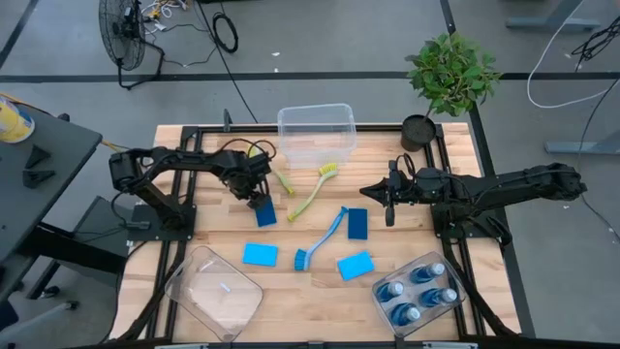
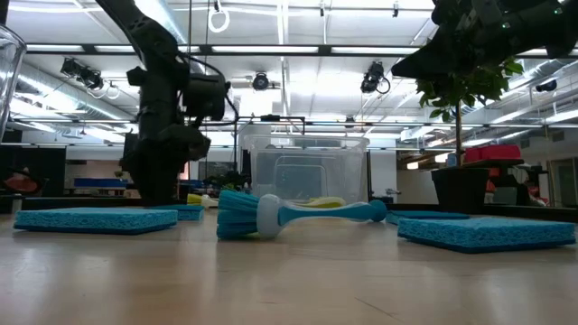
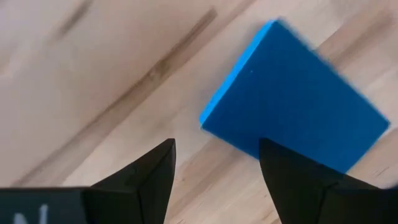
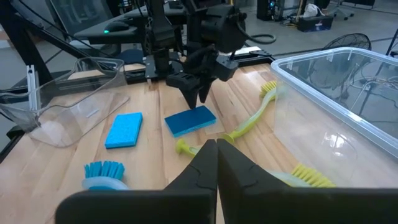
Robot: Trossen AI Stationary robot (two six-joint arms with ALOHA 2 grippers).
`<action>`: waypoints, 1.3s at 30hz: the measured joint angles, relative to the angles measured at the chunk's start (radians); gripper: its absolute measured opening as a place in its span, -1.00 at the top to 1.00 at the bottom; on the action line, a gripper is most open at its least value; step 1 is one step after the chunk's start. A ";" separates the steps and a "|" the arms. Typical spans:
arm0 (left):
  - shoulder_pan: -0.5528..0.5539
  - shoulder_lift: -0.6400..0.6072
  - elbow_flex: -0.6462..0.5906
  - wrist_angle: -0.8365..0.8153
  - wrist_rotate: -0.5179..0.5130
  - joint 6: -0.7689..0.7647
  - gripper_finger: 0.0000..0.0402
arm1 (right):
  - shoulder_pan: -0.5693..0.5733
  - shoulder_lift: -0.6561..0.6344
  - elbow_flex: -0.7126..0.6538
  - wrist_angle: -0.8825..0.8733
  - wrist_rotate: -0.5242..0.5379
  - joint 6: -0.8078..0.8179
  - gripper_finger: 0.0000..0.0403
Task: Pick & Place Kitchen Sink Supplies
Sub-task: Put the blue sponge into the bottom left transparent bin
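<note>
1. A pale wooden bench [image 1: 320,291] on a black frame stands in a bright workshop with grey floor, a fan and cables behind it.
2. The left gripper [image 1: 260,199] hangs just above a dark blue sponge [image 1: 265,214] lying flat on the bench; its jaws stand wide apart, straddling one edge of the sponge and holding nothing.
3. The right gripper [image 1: 389,206] hovers over the bench's right half, jaws pressed together and empty, near a second dark blue sponge [image 1: 356,222].
4. Outward from the left gripper: two yellow-green brushes [image 1: 312,194] lie beside an empty clear bin [image 1: 316,131] at the far edge; a blue brush [image 1: 325,237] lies mid-bench between two light blue sponges [image 1: 260,254].
5. Progress, as I judge it: four blue soap bottles [image 1: 417,291] stand in a clear bin [image 1: 386,310] at the near right, so that group looks done. All four sponges and three brushes remain on the bench, and the tilted clear bin [image 1: 215,291] at the near left holds none of them.
6. Materials: the sponges are flat, matte, square-edged rectangles; the brushes are slim moulded plastic with bristled heads; the bins are thin, glossy, transparent plastic with rounded corners.
</note>
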 joint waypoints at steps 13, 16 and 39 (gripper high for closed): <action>-0.001 -0.001 -0.027 0.145 0.067 -0.055 -0.13 | 0.000 0.000 0.000 0.013 -0.002 0.021 0.98; -0.001 -0.001 -0.027 0.165 0.078 -0.059 -0.05 | 0.000 0.000 0.000 0.013 -0.002 0.036 0.98; 0.002 0.000 -0.027 0.187 0.046 -0.059 0.05 | 0.000 0.000 0.000 0.012 0.000 0.041 0.98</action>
